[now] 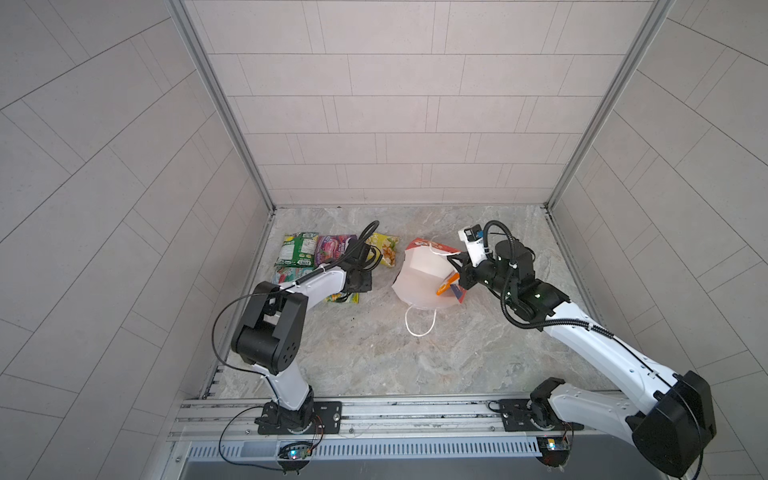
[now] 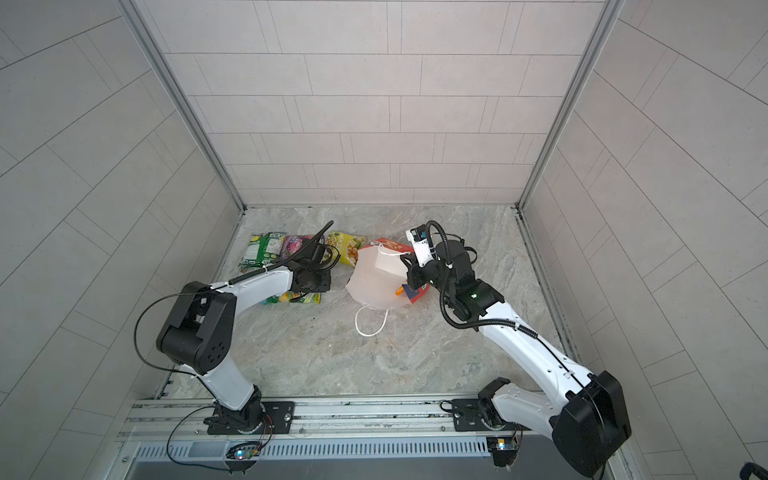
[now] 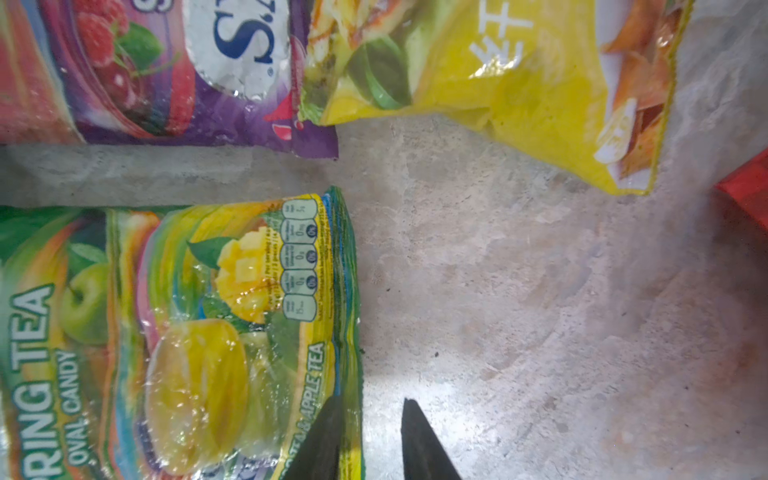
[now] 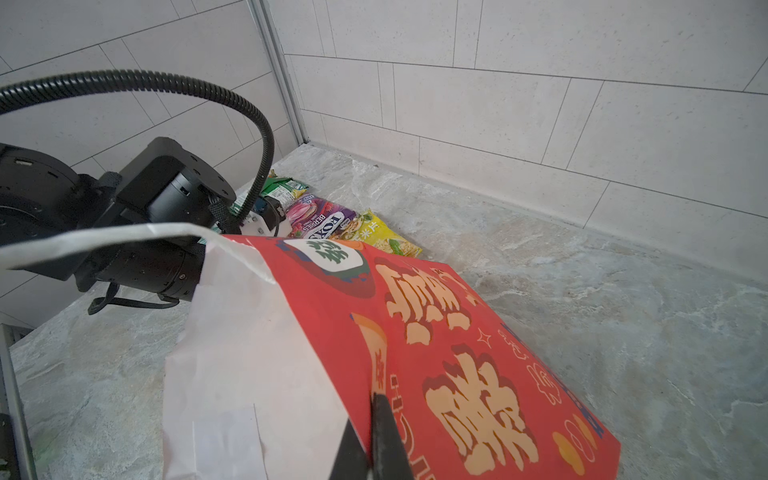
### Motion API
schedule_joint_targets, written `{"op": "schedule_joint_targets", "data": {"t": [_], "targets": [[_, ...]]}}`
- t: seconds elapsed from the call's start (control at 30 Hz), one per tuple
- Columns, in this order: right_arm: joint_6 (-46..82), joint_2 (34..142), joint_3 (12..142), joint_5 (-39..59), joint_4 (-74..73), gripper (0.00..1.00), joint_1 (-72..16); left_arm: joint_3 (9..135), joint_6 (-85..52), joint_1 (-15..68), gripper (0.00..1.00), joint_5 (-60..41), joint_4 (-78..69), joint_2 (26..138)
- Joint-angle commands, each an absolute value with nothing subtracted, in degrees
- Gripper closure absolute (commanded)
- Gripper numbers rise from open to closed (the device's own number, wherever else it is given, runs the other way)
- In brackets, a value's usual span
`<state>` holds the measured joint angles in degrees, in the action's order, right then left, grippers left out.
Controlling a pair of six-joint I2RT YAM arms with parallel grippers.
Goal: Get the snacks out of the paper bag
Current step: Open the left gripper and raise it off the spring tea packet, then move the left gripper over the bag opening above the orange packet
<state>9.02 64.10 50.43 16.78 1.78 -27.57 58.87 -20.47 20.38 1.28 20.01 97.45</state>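
I see the R gripper (image 4: 372, 400) pinched shut on the rim of the paper bag (image 1: 419, 270), which sits mid-table, white mouth gaping up at the cam w/ an orange packet (image 1: 446, 286) inside. L gripper (image 3: 372, 398) hangs low over the table (image 1: 374, 353), jaws parted & empty, one tip over the edge of the yellow-green packet (image 3: 208, 332). The green packet (image 1: 297, 249), purple packet (image 1: 334, 249) & yellow packet (image 1: 384, 249) lie in a row beyond it, left of the bag.

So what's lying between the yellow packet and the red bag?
Nothing: only bare table separates the yellow packet from the red bag, shown in the left wrist view.
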Motion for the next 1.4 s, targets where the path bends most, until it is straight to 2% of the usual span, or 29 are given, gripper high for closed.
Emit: {"op": "schedule_joint_targets", "data": {"t": [0.0, 0.17, 0.27, 0.37, 0.5, 0.63, 0.87, 1.1, 1.2, 1.37], "targets": [[8.88, 63.38, 51.04, 17.98, 4.68, 1.0, -27.42, 58.04, -20.38, 20.13, 0.65, 2.89, 20.57, 90.66], [6.2, 63.32, 51.98, 13.77, 8.82, 1.0, -28.36, 54.7, -19.77, 21.05, 0.56, 0.6, 17.14, 74.13], [3.77, 63.54, 53.47, 10.38, 12.08, 1.0, -29.59, 52.81, -18.06, 21.79, 0.55, -2.84, 14.46, 64.62], [2.06, 63.22, 54.62, 8.02, 14.48, 1.0, -30.56, 50.16, -15.44, 23.07, 0.54, -10.35, 9.24, 57.24], [-0.36, 62.97, 55.07, 5.25, 15.95, 1.0, -31.82, 45.3, -9.11, 29.25, 0.5, -15.38, 3.11, 52.58], [-2.54, 63.91, 56.96, 3.09, 19.01, 1.0, -33.11, 43.37, -5.47, 36.49, 0.5, -16.49, -0.7, 54.27], [-4.71, 62.49, 55.83, 0.12, 18.69, 1.0, -34.31, 47.18, -4.0, 45.29, 0.51, -17.38, -3.93, 65.25], [-6.6, 60.68, 53.13, -0.13, 15.83, 1.0, -34.46, 45.9, -7.22, 47.63, 0.52, -15.56, -12.67, 74.88], [-4.98, 60.47, 51.67, 2.86, 12.94, 1.0, -34.54, 45.21, -7.77, 48.29, 0.53, -13.07, -15.81, 77.81], [-1.63, 61.43, 52.09, 1.93, 10.96, 1.0, -34.35, 44.5, -8.63, 48.5, 0.53, -10.12, -18.66, 81.45]]}}
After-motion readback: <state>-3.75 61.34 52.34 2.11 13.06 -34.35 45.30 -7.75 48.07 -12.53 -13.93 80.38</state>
